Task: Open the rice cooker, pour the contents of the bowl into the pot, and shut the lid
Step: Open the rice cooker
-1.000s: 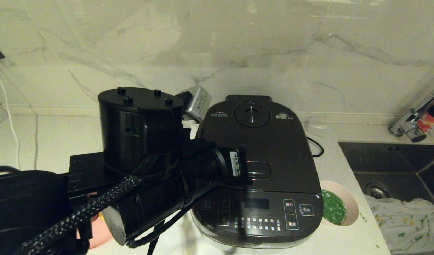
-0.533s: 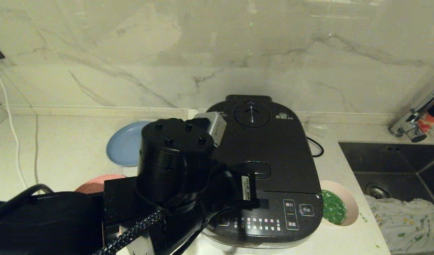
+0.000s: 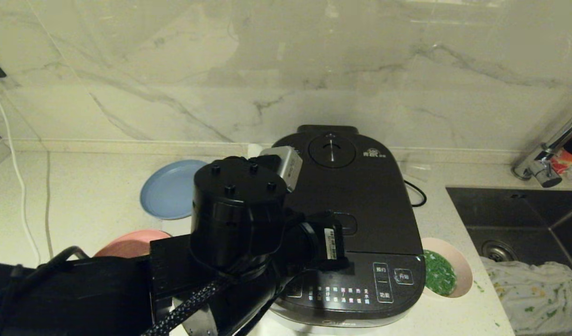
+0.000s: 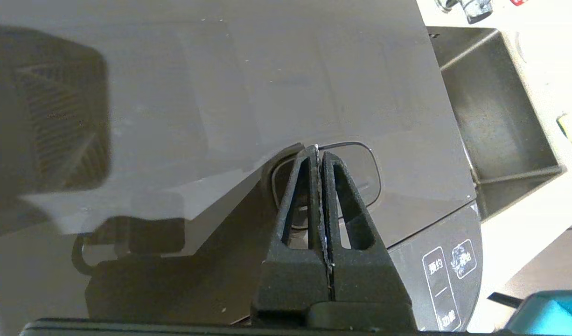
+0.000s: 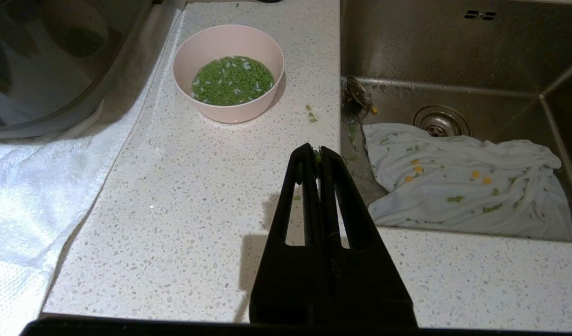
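Observation:
The dark rice cooker (image 3: 360, 196) stands on the counter with its lid (image 4: 267, 84) closed, so the pot is hidden. My left gripper (image 4: 317, 150) is shut with nothing in it, and its tips are at the lid's release button (image 4: 363, 170). In the head view the left wrist (image 3: 239, 214) covers those fingers. The pale pink bowl (image 3: 459, 266) sits right of the cooker, holding green bits (image 5: 232, 80) in water. My right gripper (image 5: 315, 151) is shut above the counter, short of the bowl (image 5: 230, 112), with a green speck stuck at its tips.
A blue plate (image 3: 169, 189) and a pink plate (image 3: 127, 242) lie left of the cooker. On the right are the sink (image 3: 524, 219) with a speckled cloth (image 5: 463, 182) and a faucet (image 3: 542, 163). A white towel (image 5: 34, 196) lies under the cooker.
My left arm has dropped and swung right over the cooker's front, bringing its shut tips to the release button and uncovering the blue plate. The lid stays closed.

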### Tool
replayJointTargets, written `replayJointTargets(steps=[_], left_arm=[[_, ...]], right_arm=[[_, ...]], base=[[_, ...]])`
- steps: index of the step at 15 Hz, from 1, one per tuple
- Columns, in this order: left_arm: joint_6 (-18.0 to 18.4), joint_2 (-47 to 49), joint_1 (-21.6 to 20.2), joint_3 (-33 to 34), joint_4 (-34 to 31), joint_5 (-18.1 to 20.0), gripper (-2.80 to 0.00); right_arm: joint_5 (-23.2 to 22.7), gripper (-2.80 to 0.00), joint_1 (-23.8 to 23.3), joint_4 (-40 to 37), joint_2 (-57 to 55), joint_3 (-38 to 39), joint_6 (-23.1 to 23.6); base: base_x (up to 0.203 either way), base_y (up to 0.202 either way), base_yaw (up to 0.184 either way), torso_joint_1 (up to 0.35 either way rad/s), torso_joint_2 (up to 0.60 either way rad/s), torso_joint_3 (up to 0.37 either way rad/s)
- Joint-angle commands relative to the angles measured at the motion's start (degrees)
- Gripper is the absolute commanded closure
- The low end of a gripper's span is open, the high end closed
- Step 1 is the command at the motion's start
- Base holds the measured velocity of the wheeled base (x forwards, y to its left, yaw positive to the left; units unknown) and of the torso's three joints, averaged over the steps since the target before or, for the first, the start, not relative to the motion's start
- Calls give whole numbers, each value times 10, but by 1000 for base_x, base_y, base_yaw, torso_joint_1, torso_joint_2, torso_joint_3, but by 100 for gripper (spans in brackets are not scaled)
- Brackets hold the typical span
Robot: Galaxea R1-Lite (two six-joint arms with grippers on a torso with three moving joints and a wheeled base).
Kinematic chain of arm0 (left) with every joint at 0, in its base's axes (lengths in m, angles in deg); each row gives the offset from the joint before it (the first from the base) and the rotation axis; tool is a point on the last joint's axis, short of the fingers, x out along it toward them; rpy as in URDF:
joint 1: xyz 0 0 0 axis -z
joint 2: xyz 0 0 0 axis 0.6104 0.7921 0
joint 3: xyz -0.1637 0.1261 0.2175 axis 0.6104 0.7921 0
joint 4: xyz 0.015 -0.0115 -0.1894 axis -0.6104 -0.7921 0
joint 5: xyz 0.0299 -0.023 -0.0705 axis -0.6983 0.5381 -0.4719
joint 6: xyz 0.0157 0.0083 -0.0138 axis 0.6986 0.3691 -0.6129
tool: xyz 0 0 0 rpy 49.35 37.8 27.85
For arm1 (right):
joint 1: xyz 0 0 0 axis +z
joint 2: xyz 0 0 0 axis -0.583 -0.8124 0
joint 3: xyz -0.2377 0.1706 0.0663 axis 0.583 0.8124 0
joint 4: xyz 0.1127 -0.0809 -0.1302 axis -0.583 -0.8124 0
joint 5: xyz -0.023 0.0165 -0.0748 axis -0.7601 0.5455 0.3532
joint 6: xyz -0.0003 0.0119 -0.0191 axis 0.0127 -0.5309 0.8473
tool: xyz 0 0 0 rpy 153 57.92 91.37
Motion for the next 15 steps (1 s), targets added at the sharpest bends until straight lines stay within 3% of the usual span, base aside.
replayJointTargets(steps=[1,6,10,15], left_arm=[[-2,5,-1,1,1,-2,0],[6,23,-7,8,2,-27,0],[11,16,-19,7,31,-25,0],[9,-69,-18,-20,9,-18,0]], right_arm=[[0,0,0,0,-1,0,0],[0,0,0,0,-1,0,0],[0,0,0,0,-1,0,0],[0,0,0,0,-1,0,0]], base=[[0,0,0,0,0,0],[0,0,0,0,0,0],[0,0,0,0,0,0],[0,0,0,0,0,0]])
